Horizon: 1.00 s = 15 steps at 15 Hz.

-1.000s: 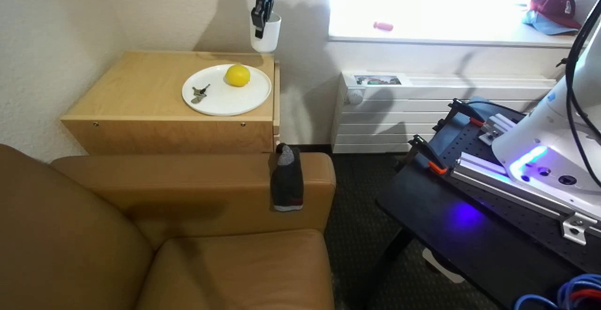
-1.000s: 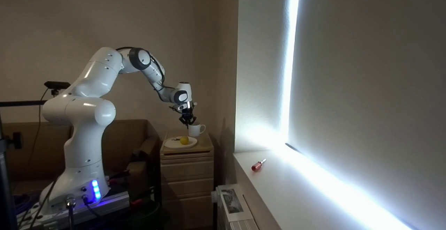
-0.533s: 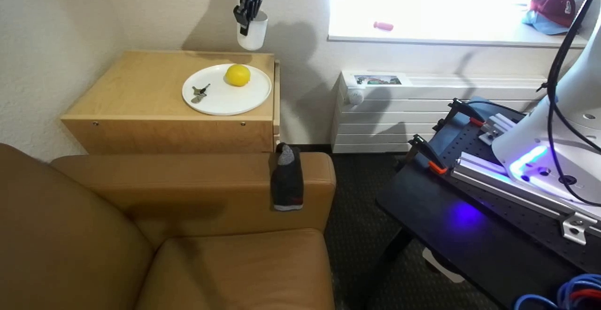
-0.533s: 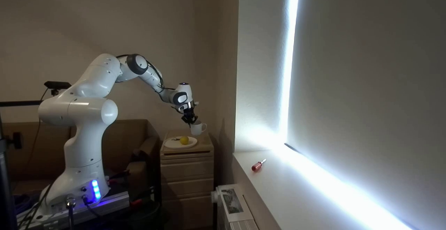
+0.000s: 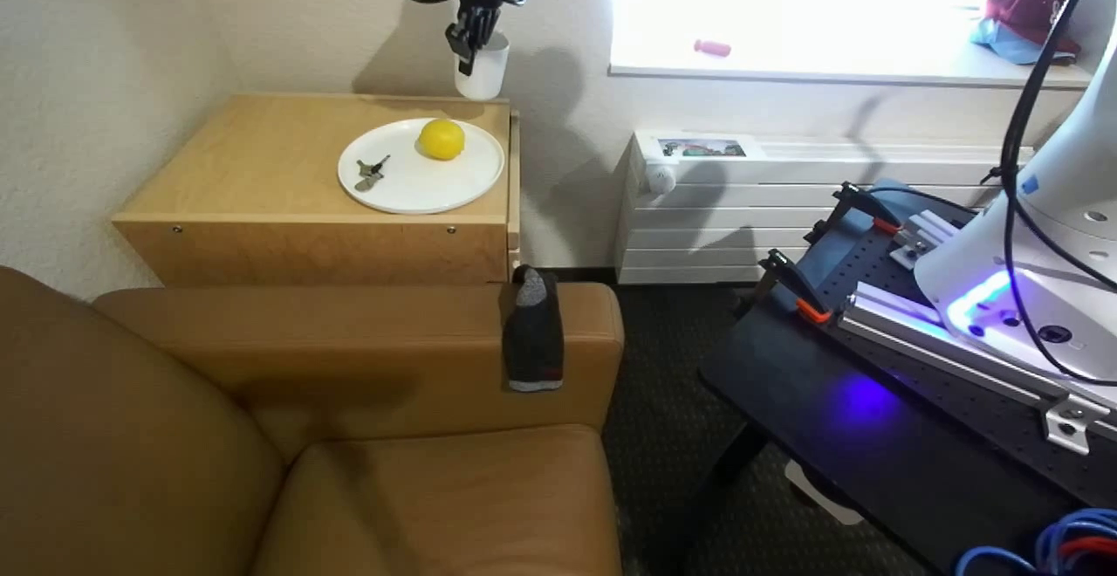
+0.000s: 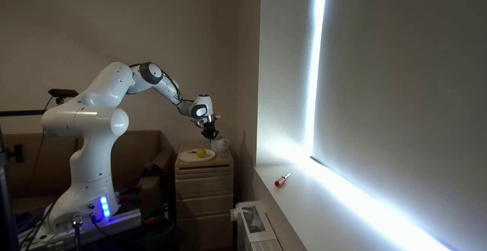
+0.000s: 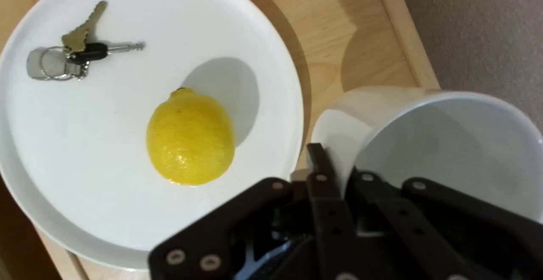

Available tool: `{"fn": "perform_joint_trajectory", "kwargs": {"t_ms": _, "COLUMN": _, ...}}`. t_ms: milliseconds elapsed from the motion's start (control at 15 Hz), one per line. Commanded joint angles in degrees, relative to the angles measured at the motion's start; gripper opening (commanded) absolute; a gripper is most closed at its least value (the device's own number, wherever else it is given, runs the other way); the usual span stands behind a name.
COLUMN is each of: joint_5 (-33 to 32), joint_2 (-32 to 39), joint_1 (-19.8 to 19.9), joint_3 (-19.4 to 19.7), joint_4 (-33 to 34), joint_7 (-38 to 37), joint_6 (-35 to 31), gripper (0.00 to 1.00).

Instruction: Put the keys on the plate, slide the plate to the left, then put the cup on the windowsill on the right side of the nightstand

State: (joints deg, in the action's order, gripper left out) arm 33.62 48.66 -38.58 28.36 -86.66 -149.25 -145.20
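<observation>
Shifted down and slightly right in both exterior views since half a second ago, the white cylindrical cup with a loop handle [image 5: 487,72] travels together with the black two-fingered gripper [image 7: 338,161]. That gripper is clenched on the cup's wall, one finger outside and the other inside the mouth, at the lower right of the wrist view. The cup's white inner wall carries a soft shadow; whether its base touches the boxy light tan wooden nightstand counter [image 5: 279,140] cannot be told.

On the left of the wrist view, the round, flat white plate [image 7: 106,152] rests on the counter. It holds a glossy yellow lemon [image 7: 191,138] near its middle and, at upper left, a small metal bunch of keys [image 7: 91,53]. A narrow strip of counter shows between plate and cup, and the gripper covers part of the plate's lower right edge.

In an exterior view, the brown leather sofa [image 5: 349,401] at lower left hides the counter's base, a dark grey sock [image 5: 534,332] over its arm. At upper right, the long white windowsill [image 5: 829,68] bears a red-handled screwdriver [image 5: 712,49] and a maroon and light blue cap [image 5: 1025,17], above a white slatted radiator [image 5: 768,196].
</observation>
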Motion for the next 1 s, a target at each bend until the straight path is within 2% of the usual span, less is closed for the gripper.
{"fn": "perform_joint_trajectory", "kwargs": {"t_ms": 0, "joint_5": 7.5, "joint_2": 5.9, "joint_1": -1.7, "joint_3": 5.6, "joint_4": 6.1, "joint_7": 0.0, "joint_6": 2.7, "gripper": 0.01}}
{"fn": "perform_joint_trajectory", "kwargs": {"t_ms": 267, "joint_5": 12.2, "joint_2": 10.6, "joint_1": -3.7, "joint_3": 11.2, "joint_4": 10.9, "joint_7": 0.0, "joint_6": 6.7, "gripper": 0.01}}
{"fn": "perform_joint_trajectory", "kwargs": {"t_ms": 533, "joint_5": 14.1, "joint_2": 14.0, "joint_1": -5.7, "joint_3": 16.0, "joint_4": 14.8, "joint_7": 0.0, "joint_6": 10.9, "gripper": 0.01}}
{"fn": "perform_joint_trajectory", "kwargs": {"t_ms": 933, "joint_5": 17.6, "joint_2": 16.9, "joint_1": -6.0, "joint_3": 18.6, "joint_4": 18.1, "joint_7": 0.0, "joint_6": 17.4, "gripper": 0.01}}
